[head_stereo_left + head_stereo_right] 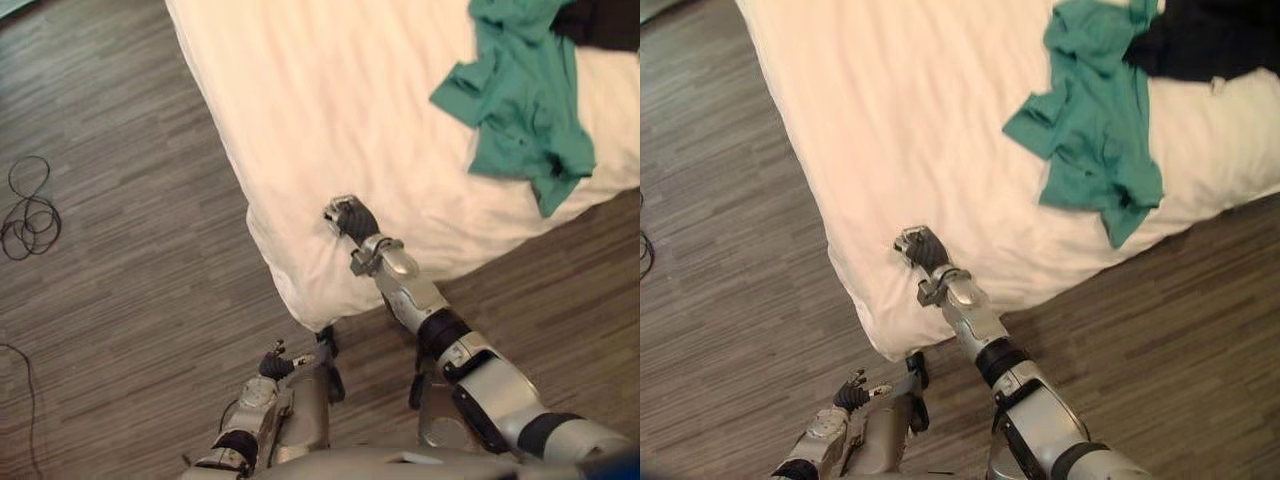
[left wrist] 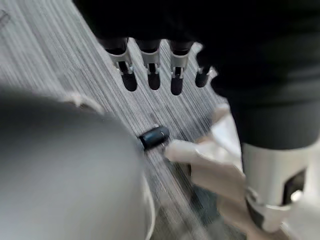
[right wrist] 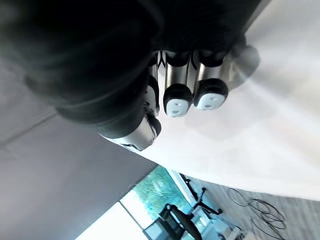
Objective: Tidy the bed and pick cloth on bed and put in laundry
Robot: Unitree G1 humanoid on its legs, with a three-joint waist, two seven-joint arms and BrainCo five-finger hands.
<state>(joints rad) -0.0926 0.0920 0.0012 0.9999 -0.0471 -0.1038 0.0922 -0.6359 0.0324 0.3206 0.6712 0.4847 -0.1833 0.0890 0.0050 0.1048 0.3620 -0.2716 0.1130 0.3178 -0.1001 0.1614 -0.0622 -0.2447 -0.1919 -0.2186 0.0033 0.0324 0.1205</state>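
A green cloth (image 1: 520, 110) lies crumpled on the white bed sheet (image 1: 300, 100) towards the far right. A black cloth (image 1: 1210, 35) lies just past it, partly under it. My right hand (image 1: 350, 218) moves above the sheet near the bed's near corner, well short of the green cloth. In the right wrist view its fingers (image 3: 177, 97) are curled above the white sheet, with no cloth seen between them and the thumb. My left hand (image 1: 272, 363) hangs low over the floor beside the bed corner, its fingers (image 2: 150, 67) straight and holding nothing.
The bed's near corner (image 1: 310, 300) drapes down to the dark wood floor (image 1: 120, 250), which runs along the bed's left side and front. The sheet between my right hand and the green cloth is flat and bare.
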